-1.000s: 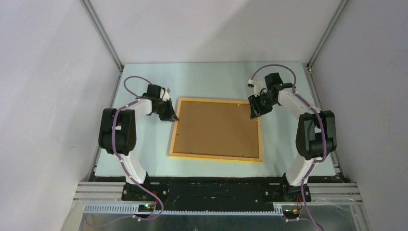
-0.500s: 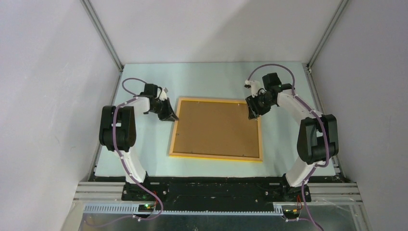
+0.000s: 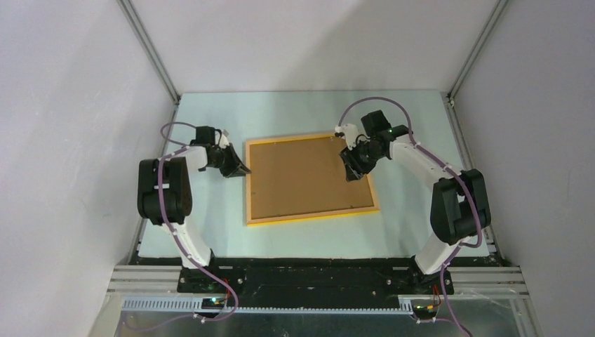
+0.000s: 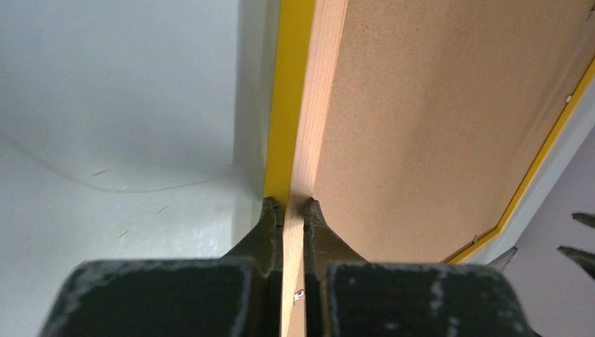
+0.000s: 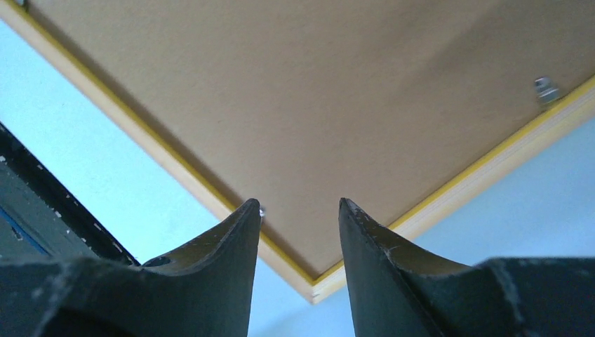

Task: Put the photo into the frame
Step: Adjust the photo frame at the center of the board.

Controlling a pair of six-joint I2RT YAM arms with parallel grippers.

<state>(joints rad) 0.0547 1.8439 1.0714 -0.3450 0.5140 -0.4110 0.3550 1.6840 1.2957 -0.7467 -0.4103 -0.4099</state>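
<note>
The left tool point(image 4: 293, 210) pinches the frame point(image 3: 312, 216) at its left rail to steady it; the right tool point(image 5: 298, 210), half-open and empty, hovers over the backing board point(image 3: 305, 175), perhaps seeking a clip point(image 5: 546, 89).

We log: the frame point(image 3: 312, 216) on the middle of the table point(image 3: 295, 112) | backing board point(image 3: 305, 175) in it | left gripper point(image 3: 242, 170) at its left edge, near the middle | right gripper point(image 3: 353, 174) over its right side, far half.

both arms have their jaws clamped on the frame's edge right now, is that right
Only the left jaws are clamped on the edge of the frame. The right jaws stand open over the backing board, holding nothing; the right wrist view shows it.
</note>
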